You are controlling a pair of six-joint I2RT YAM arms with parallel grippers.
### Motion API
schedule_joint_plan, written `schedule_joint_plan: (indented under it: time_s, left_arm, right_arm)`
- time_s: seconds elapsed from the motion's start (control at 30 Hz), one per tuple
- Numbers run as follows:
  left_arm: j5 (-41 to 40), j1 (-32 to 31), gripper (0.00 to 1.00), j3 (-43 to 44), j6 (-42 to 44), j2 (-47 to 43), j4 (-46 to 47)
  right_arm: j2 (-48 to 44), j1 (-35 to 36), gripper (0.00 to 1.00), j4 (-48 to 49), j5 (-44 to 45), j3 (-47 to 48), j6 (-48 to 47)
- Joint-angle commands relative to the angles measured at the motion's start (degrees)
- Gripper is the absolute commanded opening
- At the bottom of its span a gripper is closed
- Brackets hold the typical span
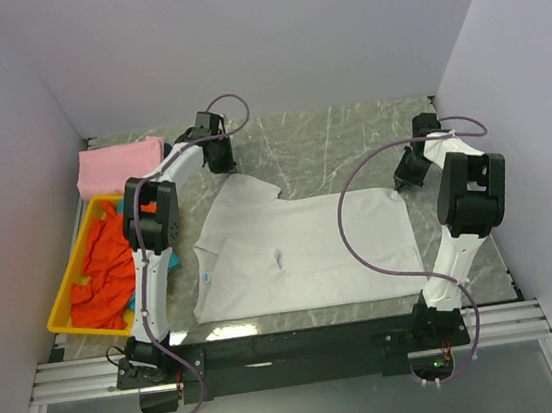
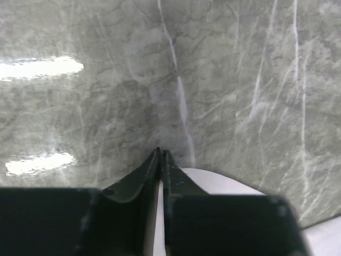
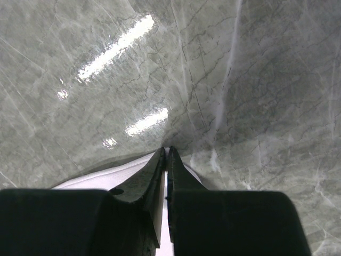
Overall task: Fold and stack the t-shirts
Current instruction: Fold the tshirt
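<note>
— Where's the white t-shirt (image 1: 302,254) on your screen?

— Spread flat in the middle of the table (image 1: 328,140), collar toward the left arm, with a small wrinkle near its middle.

— And your left gripper (image 2: 161,153)?

— I have it at the shirt's far left corner, by the sleeve. On its wrist camera the fingers are pinched almost together, with white cloth showing between them, so I read it as clamped on the shirt.

— The right gripper (image 3: 166,151)?

— Same story at the far right corner: fingers closed, with a strip of white fabric caught between them.

— The other shirts?

— I see a pink t-shirt (image 1: 118,167) folded at the far left of the table. Just in front of it, an orange-red t-shirt (image 1: 108,272) lies crumpled in the yellow tray (image 1: 69,328).
</note>
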Motion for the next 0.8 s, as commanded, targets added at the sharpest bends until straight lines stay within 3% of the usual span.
schedule_joint_plan:
  time_s: [0.0,0.1,0.77]
  left_arm:
    - [3.58,-0.12,0.05,-1.26,0.49,0.07,0.12]
    - [4.03,-0.21,0.0,-1.61,-0.12,-0.01,0.65]
    - [10.43,3.3,0.0,12.54,-2.06,3.68,5.21]
  right_arm:
    - [0.11,-0.31,0.06,-2.15,0.43,-0.71,-0.52]
    - [-0.33,-0.22,0.0,-2.76,0.6,-0.19,-0.52]
    - [4.15,-0.22,0.0,-9.36,1.74,14.4,-0.35]
